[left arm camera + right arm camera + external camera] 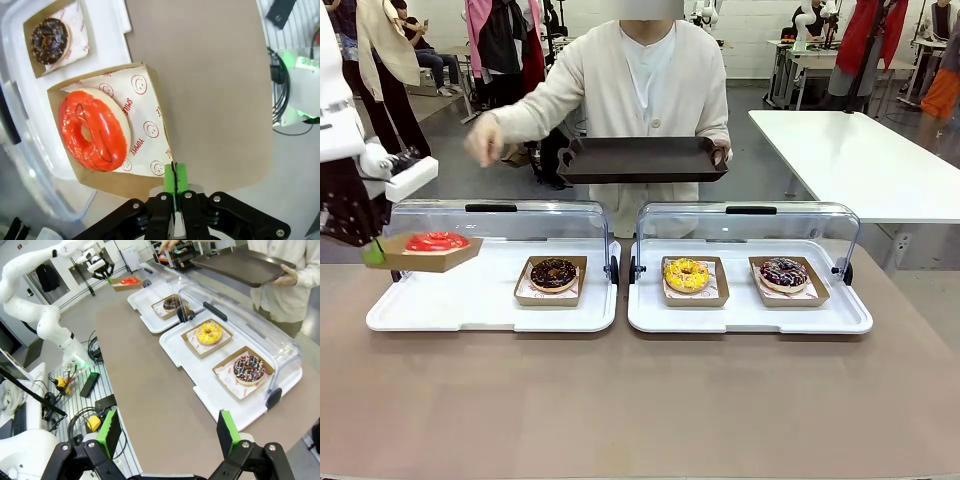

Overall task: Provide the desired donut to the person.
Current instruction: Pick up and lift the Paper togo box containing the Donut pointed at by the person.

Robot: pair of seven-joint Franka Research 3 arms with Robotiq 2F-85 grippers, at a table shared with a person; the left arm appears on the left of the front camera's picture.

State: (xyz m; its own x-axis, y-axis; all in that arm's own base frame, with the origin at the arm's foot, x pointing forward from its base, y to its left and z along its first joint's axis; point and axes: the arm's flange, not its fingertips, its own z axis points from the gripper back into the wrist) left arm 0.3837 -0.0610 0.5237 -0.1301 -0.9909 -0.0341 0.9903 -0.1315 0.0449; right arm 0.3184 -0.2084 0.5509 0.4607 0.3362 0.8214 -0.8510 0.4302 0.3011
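So the left gripper (176, 179) is pinching its two green pads tight on the thin rim of the cardboard boat (120, 184), right at one corner, and that's the only thing holding it up. The red donut (107, 115) is sitting inside on a printed paper liner, and the whole thing is hanging in the air over the left end of the left display tray (490, 318), with the chocolate donut (554, 273) resting on that tray nearby. I'm guessing the load is really light, but the cardboard is flimsy and is being held from one side, so it's probably wanting to sag or tip at the far end. The donut itself is looking soft, with a glossy icing that would smear, so gripping the rim rather than the donut is making sense to me, and moving slow and level seems smart because the liner could let it slide. Across the table the person (640, 80) is holding out a dark serving tray (640, 160). The right gripper (170, 432) is hovering with its fingers wide apart, holding nothing.
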